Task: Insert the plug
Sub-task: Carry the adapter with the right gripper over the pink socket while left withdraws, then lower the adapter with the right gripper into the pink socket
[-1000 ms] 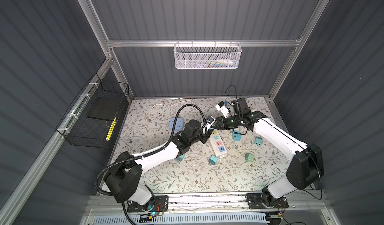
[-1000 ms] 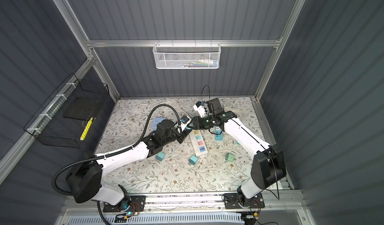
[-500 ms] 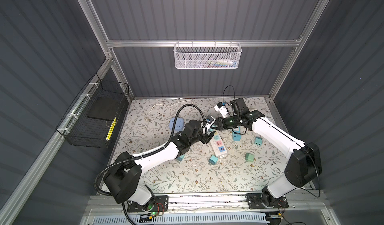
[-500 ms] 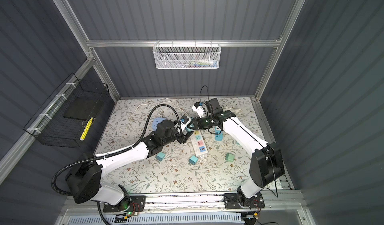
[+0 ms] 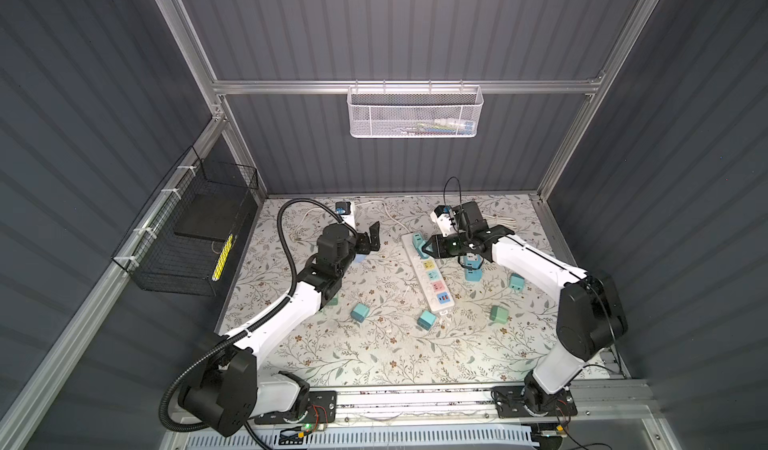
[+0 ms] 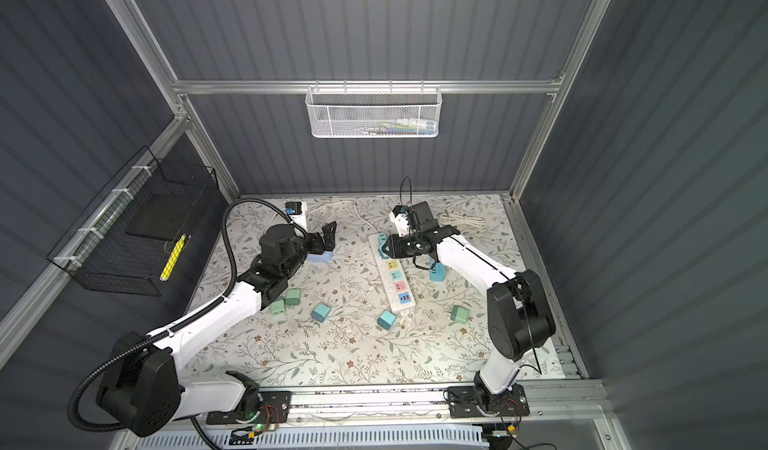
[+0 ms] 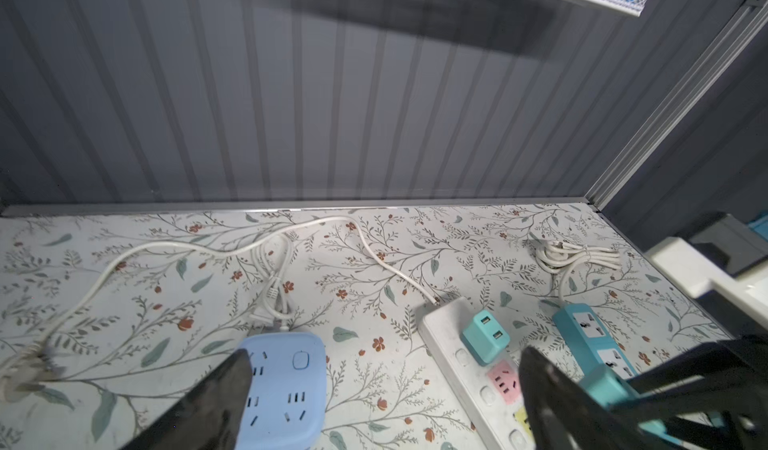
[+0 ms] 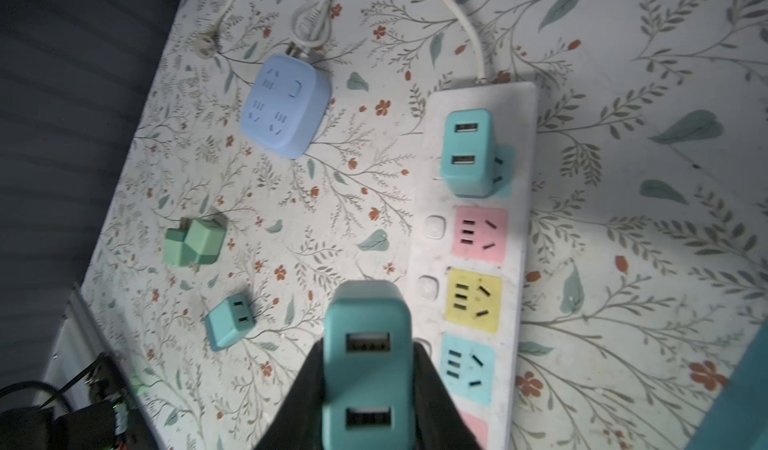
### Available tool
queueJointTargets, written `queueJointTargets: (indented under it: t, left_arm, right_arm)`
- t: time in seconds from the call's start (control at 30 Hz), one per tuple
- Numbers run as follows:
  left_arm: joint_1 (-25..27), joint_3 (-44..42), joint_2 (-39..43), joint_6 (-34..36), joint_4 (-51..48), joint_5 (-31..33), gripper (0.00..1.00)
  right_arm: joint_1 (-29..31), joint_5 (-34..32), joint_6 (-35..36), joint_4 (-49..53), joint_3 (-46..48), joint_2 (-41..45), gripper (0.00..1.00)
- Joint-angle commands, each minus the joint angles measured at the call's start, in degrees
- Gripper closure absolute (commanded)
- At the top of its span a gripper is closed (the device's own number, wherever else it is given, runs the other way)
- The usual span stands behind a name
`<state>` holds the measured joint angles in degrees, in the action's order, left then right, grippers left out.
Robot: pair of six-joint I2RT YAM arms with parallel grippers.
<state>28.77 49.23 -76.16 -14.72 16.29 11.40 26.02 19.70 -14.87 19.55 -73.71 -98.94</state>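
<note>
My right gripper (image 8: 368, 389) is shut on a teal plug (image 8: 368, 369) with two USB ports, seen in both top views (image 5: 422, 250) (image 6: 385, 249). It hangs above the far half of the white power strip (image 5: 434, 290) (image 8: 525, 144), which has pink, yellow and blue sockets. Another teal plug (image 8: 467, 152) (image 7: 484, 335) sits in the strip's far-end socket. My left gripper (image 5: 370, 240) (image 7: 384, 369) is open and holds nothing, left of the strip, over a light-blue socket block (image 7: 286, 389).
A teal power strip (image 7: 594, 344) (image 5: 473, 273) lies right of the white one. Several loose teal and green plugs (image 5: 360, 313) (image 8: 195, 242) are scattered on the floral mat. White cords (image 7: 266, 252) run along the back. Wire baskets hang on the left and back walls.
My left gripper let go of the teal plug, opened wide and drew back to the left. My right gripper closed on that plug and now holds it alone above the strip.
</note>
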Motion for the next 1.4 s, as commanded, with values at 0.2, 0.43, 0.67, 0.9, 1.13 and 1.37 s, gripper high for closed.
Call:
queueJointTargets:
  t: [0.2, 0.43, 0.67, 0.9, 1.13, 1.37]
  left_arm:
    - [0.14, 1.48, -1.13, -4.02, -3.03, -0.75, 0.0]
    - [0.14, 2.84, -2.93, -4.42, -4.6, -1.27, 0.0]
    - [0.13, 2.96, -3.03, -4.36, -4.6, -2.37, 0.0]
    - [0.14, 2.86, -2.61, -4.03, -4.42, -2.77, 0.0]
    - [0.14, 2.93, -2.5, -3.81, -4.52, -2.74, 0.0]
    - [0.14, 2.85, -2.15, -3.73, -4.35, -3.05, 0.0]
  right_arm:
    - [-0.05, -8.78, 2.68, -4.91, -0.51, -5.4, 0.84]
    - [-0.03, -10.7, 1.06, -4.31, -3.06, -9.18, 0.86]
    - [-0.01, -11.05, 1.16, -5.37, -3.69, -10.97, 0.86]
    - [0.08, -10.84, 0.38, -6.15, -4.25, -12.46, 0.86]
    - [0.96, -11.26, 0.28, -5.5, -3.6, -12.58, 0.86]
    - [2.28, -13.15, 0.36, -4.21, -1.23, -11.81, 0.86]
